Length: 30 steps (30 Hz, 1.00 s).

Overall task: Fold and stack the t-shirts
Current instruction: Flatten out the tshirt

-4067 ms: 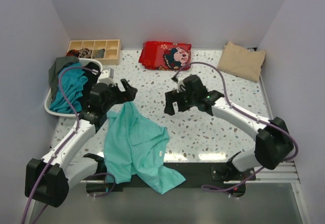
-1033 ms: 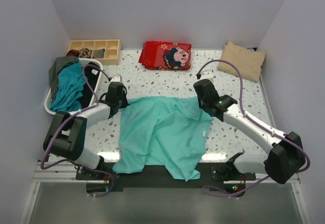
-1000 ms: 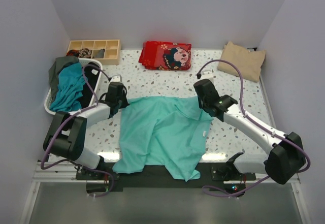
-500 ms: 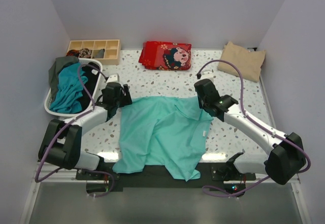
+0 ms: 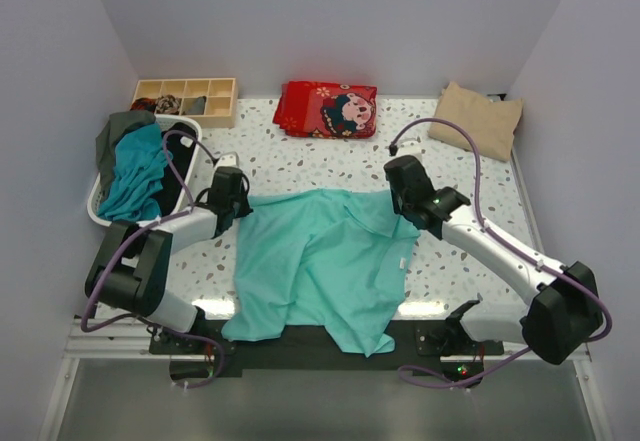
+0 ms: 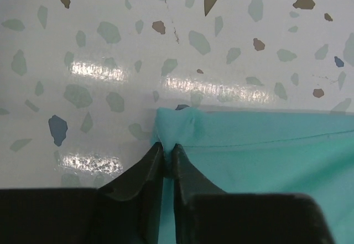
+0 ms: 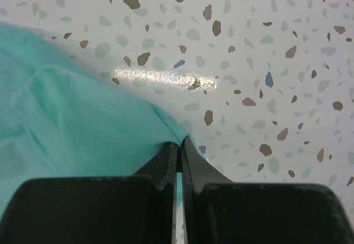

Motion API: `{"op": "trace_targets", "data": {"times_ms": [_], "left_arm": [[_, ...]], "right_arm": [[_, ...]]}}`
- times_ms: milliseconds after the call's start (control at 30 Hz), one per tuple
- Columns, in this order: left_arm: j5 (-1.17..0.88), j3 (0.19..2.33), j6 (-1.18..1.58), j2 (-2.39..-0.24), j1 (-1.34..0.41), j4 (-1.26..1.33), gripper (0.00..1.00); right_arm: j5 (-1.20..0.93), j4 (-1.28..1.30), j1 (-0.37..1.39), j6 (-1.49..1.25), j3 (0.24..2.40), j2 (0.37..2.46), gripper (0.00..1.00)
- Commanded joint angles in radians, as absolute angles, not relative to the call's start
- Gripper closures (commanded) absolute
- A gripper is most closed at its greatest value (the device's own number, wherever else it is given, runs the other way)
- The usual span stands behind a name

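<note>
While we look down from above, we count one light mint t-shirt (image 5: 320, 261) spread on the speckled table (image 5: 470, 176), with its lower hem reaching past the near edge. Two grippers hold it: the left gripper (image 5: 240, 208) at its far left corner and the right gripper (image 5: 405, 208) at its far right corner. Left of the mint t-shirt, one white basket (image 5: 97, 213) holds a teal t-shirt (image 5: 135, 176) and a grey-green one (image 5: 118, 131). Beyond the mint t-shirt's right side lies one beige cushion.

From the left wrist, we see the jaws pinched tight on a bunched corner of the mint cloth.

From the right wrist, the two fingers likewise clamp the cloth's edge.
</note>
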<state>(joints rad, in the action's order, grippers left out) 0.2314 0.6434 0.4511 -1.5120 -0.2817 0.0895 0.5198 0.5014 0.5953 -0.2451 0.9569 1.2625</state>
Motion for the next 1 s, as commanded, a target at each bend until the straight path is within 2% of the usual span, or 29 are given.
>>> {"op": "trace_targets", "data": {"times_ms": [0,33,200,333,467,500,533,767,833,967], "left_arm": [[0.233,0.695,0.437,-1.514,-0.281,0.129,0.95],[0.233,0.706,0.433,-1.506,-0.281,0.115,1.0],[0.233,0.75,0.426,-1.421,-0.281,0.02,1.0],[0.255,0.758,0.41,-1.301,-0.281,-0.047,0.89],[0.265,0.762,0.402,-1.249,-0.281,-0.081,0.87],[0.264,0.758,0.4,-1.24,-0.281,-0.081,0.9],[0.258,0.755,0.399,-1.241,-0.281,-0.078,1.0],[0.233,0.739,0.405,-1.241,-0.281,-0.067,0.99],[0.219,0.739,0.397,-1.236,-0.282,-0.063,0.94],[0.207,0.716,0.405,-1.203,-0.282,-0.04,1.0]], "right_arm": [[0.518,0.491,0.591,-0.23,0.959,1.198,1.0],[0.518,0.502,0.592,-0.23,0.96,1.189,1.0],[0.518,0.548,0.591,-0.219,0.979,1.126,1.0],[0.517,0.564,0.591,-0.219,0.989,1.092,1.0],[0.517,0.572,0.591,-0.233,0.994,1.083,1.0],[0.515,0.572,0.591,-0.233,0.994,1.08,1.0],[0.515,0.571,0.592,-0.236,0.996,1.077,1.0],[0.515,0.583,0.592,-0.232,1.008,1.069,1.0],[0.515,0.587,0.592,-0.23,1.011,1.068,1.0],[0.515,0.591,0.592,-0.232,1.014,1.065,1.0]]}}
